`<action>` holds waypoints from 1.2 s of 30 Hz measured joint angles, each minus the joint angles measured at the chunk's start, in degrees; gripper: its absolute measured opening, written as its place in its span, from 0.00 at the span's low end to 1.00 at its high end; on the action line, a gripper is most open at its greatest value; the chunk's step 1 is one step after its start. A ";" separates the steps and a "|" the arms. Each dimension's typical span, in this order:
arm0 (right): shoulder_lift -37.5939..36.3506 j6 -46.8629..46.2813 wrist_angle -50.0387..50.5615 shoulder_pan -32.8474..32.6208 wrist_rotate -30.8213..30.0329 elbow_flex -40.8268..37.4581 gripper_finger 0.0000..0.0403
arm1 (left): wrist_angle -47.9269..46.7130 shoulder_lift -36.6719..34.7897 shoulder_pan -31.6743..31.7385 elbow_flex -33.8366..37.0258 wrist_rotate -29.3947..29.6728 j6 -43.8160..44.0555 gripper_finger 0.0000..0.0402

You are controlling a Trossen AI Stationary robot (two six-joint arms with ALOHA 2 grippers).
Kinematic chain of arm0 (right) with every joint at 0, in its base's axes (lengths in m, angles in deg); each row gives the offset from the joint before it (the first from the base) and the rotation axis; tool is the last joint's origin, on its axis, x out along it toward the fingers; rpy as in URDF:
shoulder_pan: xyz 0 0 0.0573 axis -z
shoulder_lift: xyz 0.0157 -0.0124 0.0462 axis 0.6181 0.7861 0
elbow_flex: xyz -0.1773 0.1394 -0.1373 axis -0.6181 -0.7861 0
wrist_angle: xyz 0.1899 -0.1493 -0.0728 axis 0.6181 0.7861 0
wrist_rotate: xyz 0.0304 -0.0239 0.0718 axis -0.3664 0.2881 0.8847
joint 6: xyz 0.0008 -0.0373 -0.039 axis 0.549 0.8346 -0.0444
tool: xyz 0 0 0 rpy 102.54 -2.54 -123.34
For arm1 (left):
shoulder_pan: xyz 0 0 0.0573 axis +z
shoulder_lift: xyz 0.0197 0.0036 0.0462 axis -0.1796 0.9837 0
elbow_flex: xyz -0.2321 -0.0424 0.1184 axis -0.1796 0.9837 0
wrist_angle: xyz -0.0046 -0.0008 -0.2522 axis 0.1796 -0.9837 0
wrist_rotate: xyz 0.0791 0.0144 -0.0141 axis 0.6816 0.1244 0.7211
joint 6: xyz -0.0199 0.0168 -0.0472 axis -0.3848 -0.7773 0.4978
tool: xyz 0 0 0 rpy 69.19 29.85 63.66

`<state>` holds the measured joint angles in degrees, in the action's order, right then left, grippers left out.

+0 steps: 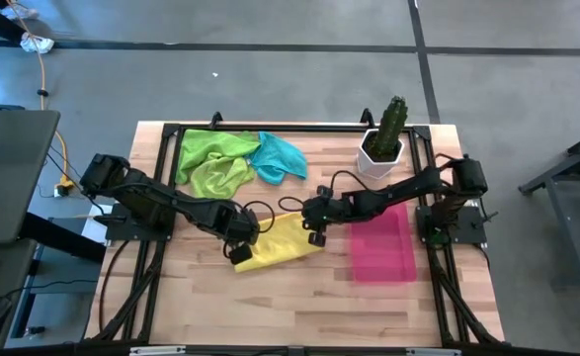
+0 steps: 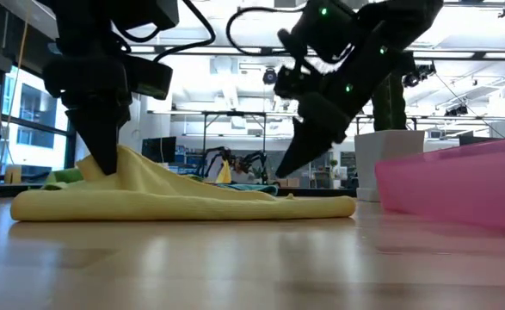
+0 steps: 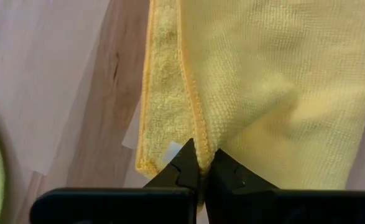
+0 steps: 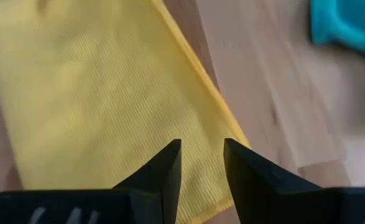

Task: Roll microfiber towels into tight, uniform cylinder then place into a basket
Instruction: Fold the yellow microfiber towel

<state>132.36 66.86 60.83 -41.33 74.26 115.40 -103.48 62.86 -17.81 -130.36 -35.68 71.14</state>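
Cloth is the whole problem here — the yellow towel [image 1: 282, 243] lies folded into a long band on the wooden table [image 1: 299, 307], between the two grippers and just beside the pink basket [image 1: 382, 249], which has nothing in it. It looks light, limp and grippy rather than slippery, so I judge it will sag and unfold wherever it is not pinned, and will only roll tight if tension is kept along its length. The stitched hem is the firmest place to take it.

The left gripper [image 3: 203, 167] has its jaws pressed together on that hem at one end of the band, lifting a small peak of fabric. The right gripper [image 4: 202, 163] hangs just above the other end with its jaws parted and nothing between them.

The two lime green towels [image 1: 213, 160] and the teal towel [image 1: 280, 158] lie crumpled at the far edge, unrolled; the cactus pot [image 1: 381, 150] stands beyond the basket
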 joint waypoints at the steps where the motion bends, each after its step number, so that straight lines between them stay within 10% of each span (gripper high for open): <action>1: 0.58 -0.02 -0.21 0.00 0.00 0.00 0.28 | 0.14 0.00 0.00 0.00 -0.72 0.02 0.00; 19: 6.11 -2.27 -3.05 0.26 -0.31 -0.04 0.28 | -1.36 0.00 -0.02 -0.02 -3.77 -2.95 0.01; 36: 6.20 -2.49 -3.85 0.26 -0.77 -0.04 0.28 | -7.39 0.00 0.35 -0.02 2.62 -3.87 0.31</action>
<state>138.55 64.37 56.99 -41.07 73.48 115.36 -110.87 62.86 -17.46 -130.38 -33.06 67.28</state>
